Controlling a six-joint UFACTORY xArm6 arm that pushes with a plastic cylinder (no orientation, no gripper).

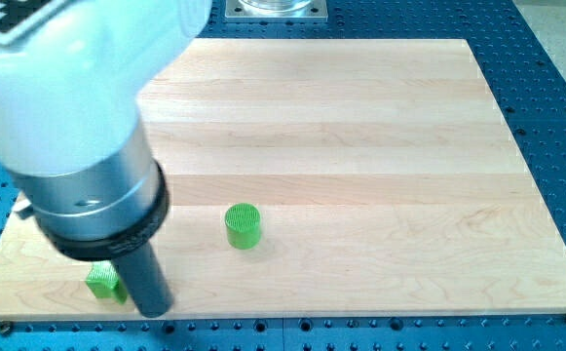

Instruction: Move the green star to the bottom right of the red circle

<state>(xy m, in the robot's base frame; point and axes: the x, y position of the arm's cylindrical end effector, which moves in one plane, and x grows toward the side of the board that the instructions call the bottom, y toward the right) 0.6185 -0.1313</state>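
my arm is the biggest thing here, a pale housing over a grey collar and a black ring, filling the view's upper left and hiding whatever lies behind it. under it runs the counter, a light wooden board on a blue perforated base.

i take the green cylinder as my landmark. it stands upright on the counter, a little left of the view's centre and toward the view's bottom, with nothing touching it.

my dark rod drops from the black ring to the left of and below the green cylinder, and my tip rests close to the counter's bottom edge, well apart from that cylinder.

the green star sits further left of the cylinder and lower, near the counter's bottom left corner. only part of it shows, since the collar and rod cover its top and right side. my tip is just beside it on its right, seemingly touching.

i carry no hand, only the rod, so there is nothing to spread or close.

the red circle cannot be seen.
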